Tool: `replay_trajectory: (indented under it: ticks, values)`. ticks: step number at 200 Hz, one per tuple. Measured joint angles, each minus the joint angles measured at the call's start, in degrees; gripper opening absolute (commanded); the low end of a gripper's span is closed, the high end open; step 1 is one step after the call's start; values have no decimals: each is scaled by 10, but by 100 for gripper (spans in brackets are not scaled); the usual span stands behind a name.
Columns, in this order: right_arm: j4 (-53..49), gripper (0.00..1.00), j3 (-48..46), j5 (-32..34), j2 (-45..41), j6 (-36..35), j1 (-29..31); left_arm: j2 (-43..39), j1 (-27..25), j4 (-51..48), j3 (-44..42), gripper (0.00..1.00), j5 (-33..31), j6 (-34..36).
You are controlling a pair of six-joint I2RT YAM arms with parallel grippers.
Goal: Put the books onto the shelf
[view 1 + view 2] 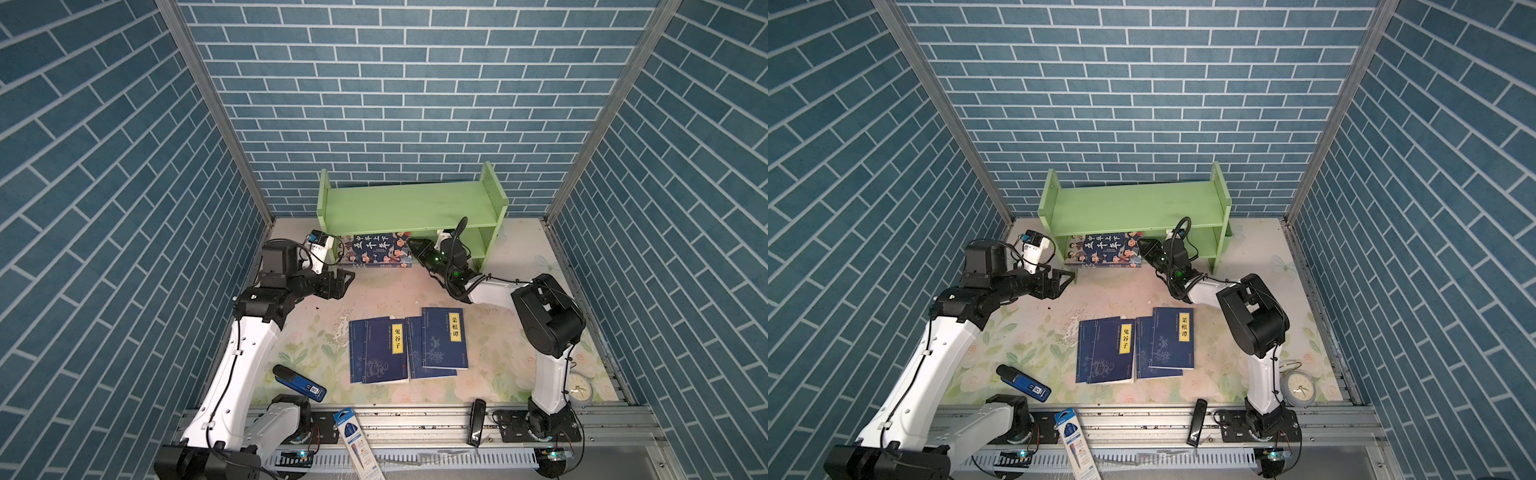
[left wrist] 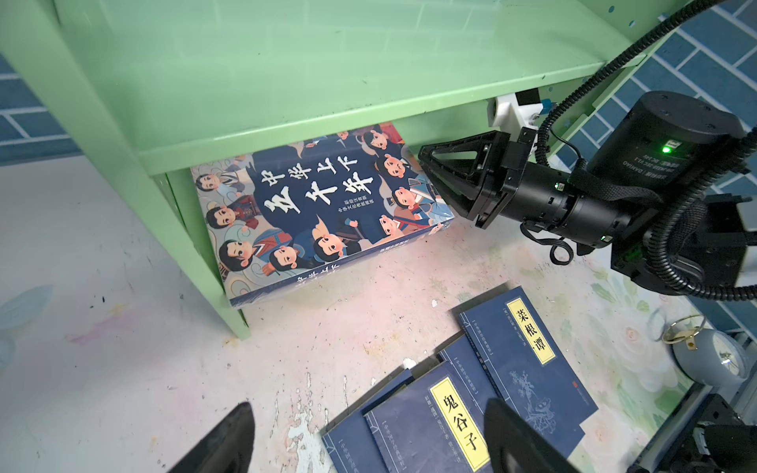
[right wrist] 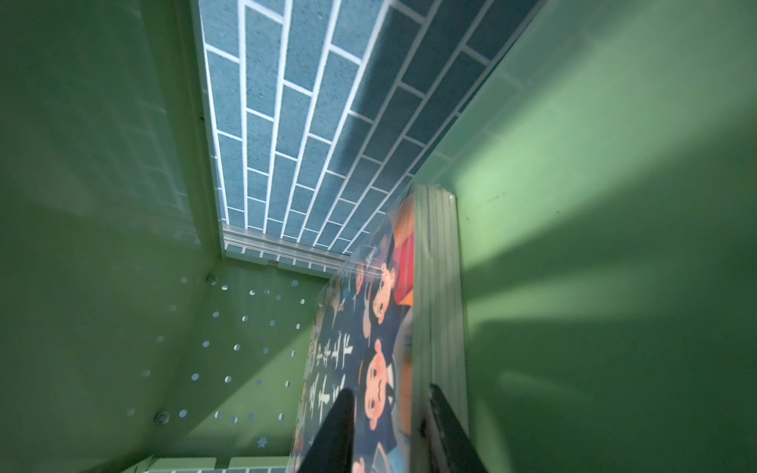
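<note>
Got the cartoon-cover book [image 1: 376,249] lying in the green shelf's [image 1: 409,208] lower tier, sticking out front, with right tool [image 1: 414,246] part open at its edge and left tool [image 1: 347,279] spread wide, empty. Leaves four navy books [image 1: 378,353] flat on the tabletop [image 1: 374,297] to shelve.

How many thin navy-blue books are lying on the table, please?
4, mid-table in two overlapping pairs: left top book over left bottom book; right top book over right bottom book. Others beneath may be hidden.

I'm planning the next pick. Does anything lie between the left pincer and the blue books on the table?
Nothing visible: only bare table separates the open left pincer from the blue books.
</note>
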Motion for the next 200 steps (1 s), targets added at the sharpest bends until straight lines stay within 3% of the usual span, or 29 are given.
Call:
replay_trajectory:
  ticks: [126,200]
  values:
    - [34,30,20,-9,32,31,-4,-4,5,-3,-7,89,7,-16]
    - [49,35,18,-8,35,44,-4,-12,6,2,-15,93,6,-18]
